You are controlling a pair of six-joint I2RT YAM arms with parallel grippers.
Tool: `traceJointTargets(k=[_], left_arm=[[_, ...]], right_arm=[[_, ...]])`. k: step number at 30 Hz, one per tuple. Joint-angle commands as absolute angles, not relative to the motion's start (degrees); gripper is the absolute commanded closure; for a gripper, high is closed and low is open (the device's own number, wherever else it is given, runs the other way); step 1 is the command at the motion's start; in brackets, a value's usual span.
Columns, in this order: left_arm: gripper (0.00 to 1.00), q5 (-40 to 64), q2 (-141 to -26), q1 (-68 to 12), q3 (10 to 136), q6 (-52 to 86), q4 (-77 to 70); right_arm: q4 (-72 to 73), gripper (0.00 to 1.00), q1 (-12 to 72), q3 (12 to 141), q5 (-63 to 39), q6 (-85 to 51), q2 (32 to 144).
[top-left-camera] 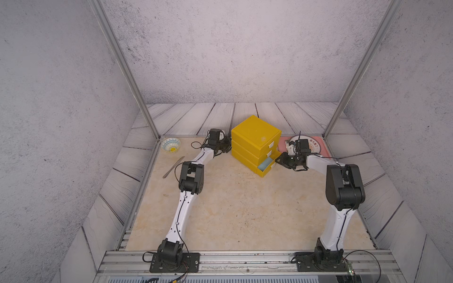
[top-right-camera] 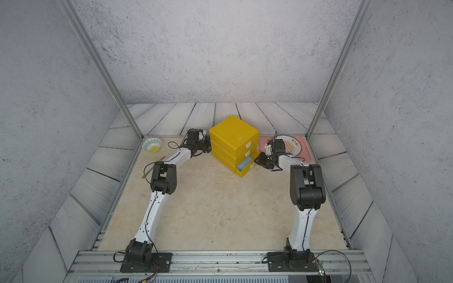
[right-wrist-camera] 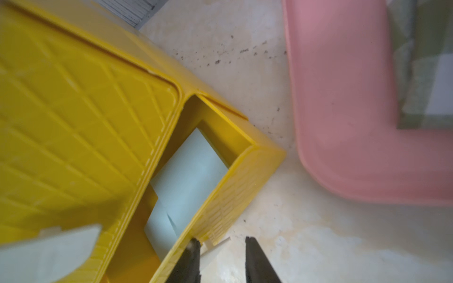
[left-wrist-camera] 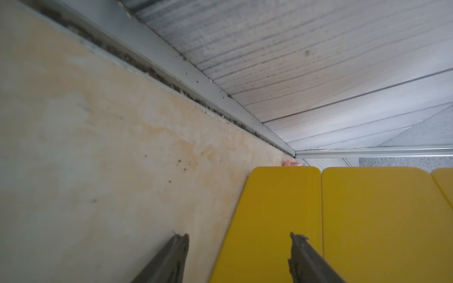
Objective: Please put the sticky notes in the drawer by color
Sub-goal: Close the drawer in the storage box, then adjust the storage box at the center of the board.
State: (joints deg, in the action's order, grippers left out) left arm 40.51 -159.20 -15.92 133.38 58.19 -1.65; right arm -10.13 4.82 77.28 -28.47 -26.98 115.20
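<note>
Starting far left, a patterned bowl and a metal blade lie on the table. The left gripper stands released beside the yellow drawer unit, nothing between its jaws. The bottom drawer sits part-open, light blue sticky notes inside. The right gripper straddles its white tab — whether it pinches, I cannot tell. With the unit unbraced, a push could skid it, or a lifted note edge could jam the drawer. Far right, the plate on the pink tray bears red characters — too small to read.
</note>
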Motion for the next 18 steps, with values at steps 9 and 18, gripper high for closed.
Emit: traceJointTargets(k=[9, 18], left_arm=[[0.27, 42.84, -137.50, -17.80, 99.67, 57.71, -14.29], [0.27, 43.62, -125.59, -18.02, 79.35, 59.17, -21.20]], right_arm=[[-4.76, 0.64, 8.08, 77.85, -37.21, -29.89, 119.21], [-2.34, 0.64, 12.70, 69.42, -38.09, -30.49, 112.42]])
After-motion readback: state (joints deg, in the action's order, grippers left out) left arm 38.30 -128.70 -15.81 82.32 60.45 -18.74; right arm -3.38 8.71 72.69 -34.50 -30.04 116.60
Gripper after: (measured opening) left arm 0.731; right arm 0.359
